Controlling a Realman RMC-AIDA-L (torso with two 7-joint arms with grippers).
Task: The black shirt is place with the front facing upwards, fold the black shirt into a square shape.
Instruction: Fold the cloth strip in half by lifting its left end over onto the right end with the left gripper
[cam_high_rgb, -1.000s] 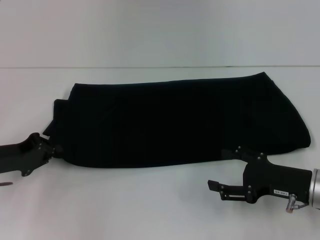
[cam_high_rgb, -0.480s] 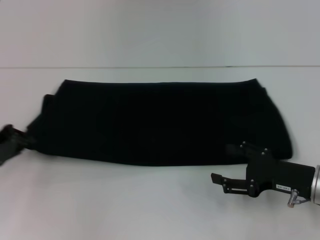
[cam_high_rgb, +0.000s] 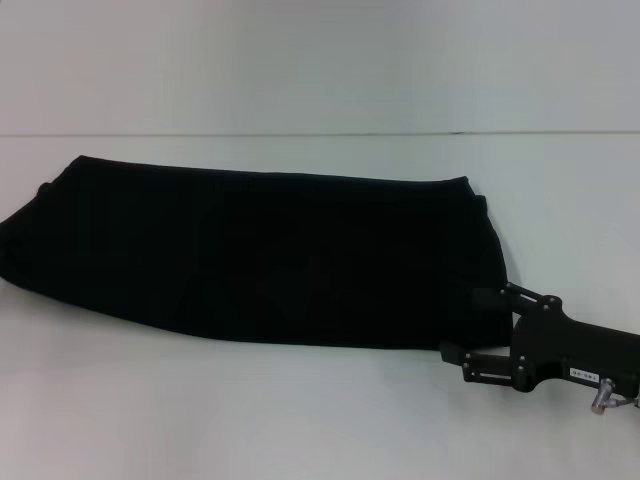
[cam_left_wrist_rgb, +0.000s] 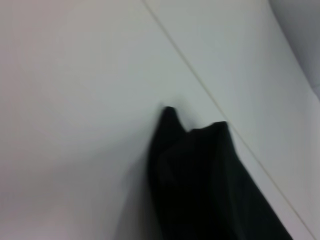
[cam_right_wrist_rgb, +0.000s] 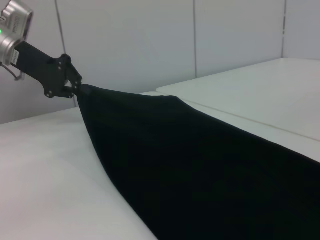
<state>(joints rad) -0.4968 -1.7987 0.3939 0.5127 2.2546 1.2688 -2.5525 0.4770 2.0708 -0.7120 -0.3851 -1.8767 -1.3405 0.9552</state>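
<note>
The black shirt is folded into a long band across the white table, running off the head view's left edge. No lettering shows. In the right wrist view my left gripper is shut on the far end of the shirt and holds it raised and taut. The left wrist view shows only that pinched end of the shirt. My right gripper stands open at the shirt's near right corner. Its upper finger touches the cloth edge.
A thin seam crosses the table behind the shirt. A panelled wall stands beyond the table in the right wrist view. Bare white tabletop lies in front of the shirt and to its right.
The left gripper has pulled the shirt leftward and left the head view. The shirt's right end slid left to the right gripper, which shifted slightly right.
</note>
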